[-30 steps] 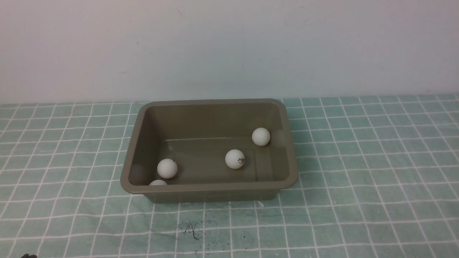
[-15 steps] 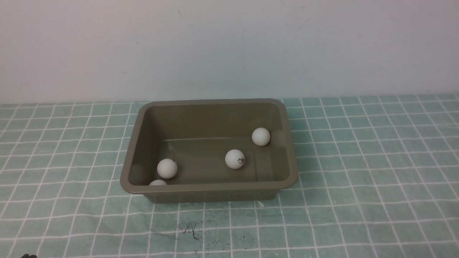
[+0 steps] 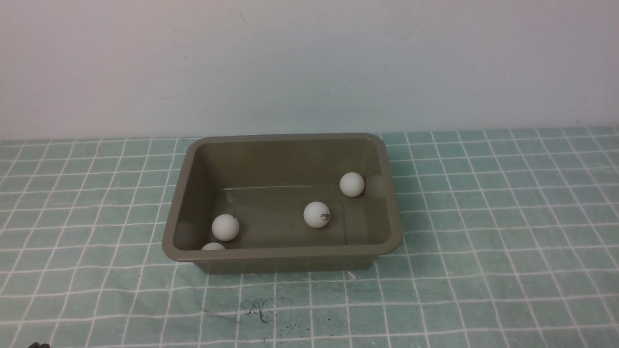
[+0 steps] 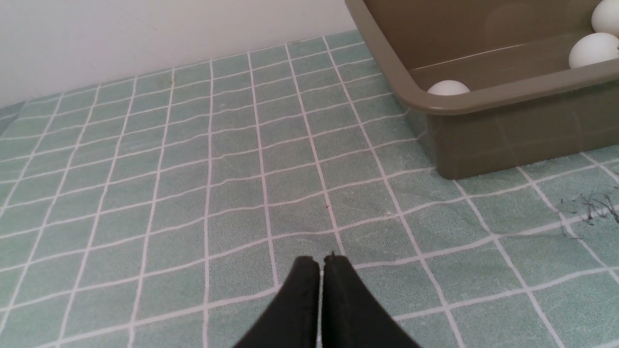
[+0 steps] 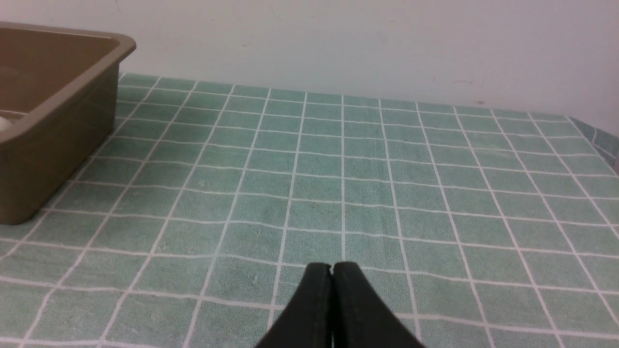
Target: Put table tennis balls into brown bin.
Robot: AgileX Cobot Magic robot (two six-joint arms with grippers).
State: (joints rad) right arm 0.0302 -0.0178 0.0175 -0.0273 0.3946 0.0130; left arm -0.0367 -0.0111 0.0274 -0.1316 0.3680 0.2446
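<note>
The brown bin (image 3: 283,253) stands mid-table and holds several white table tennis balls: one at the right wall (image 3: 351,184), one with a dark logo in the middle (image 3: 316,214), one near the left front (image 3: 225,227), and one half hidden behind the front rim (image 3: 213,246). In the left wrist view the bin (image 4: 483,99) is off to one side with balls showing over its rim (image 4: 448,87). My left gripper (image 4: 321,261) is shut on nothing, over bare cloth. My right gripper (image 5: 331,267) is also shut and empty, away from the bin (image 5: 58,111). Only the tip of my left gripper shows in the front view, at the bottom left edge.
A green cloth with a white grid (image 3: 483,217) covers the table, backed by a plain white wall (image 3: 309,63). A dark scribble mark (image 3: 258,309) lies on the cloth in front of the bin. The cloth's edge shows at the far side (image 5: 599,137).
</note>
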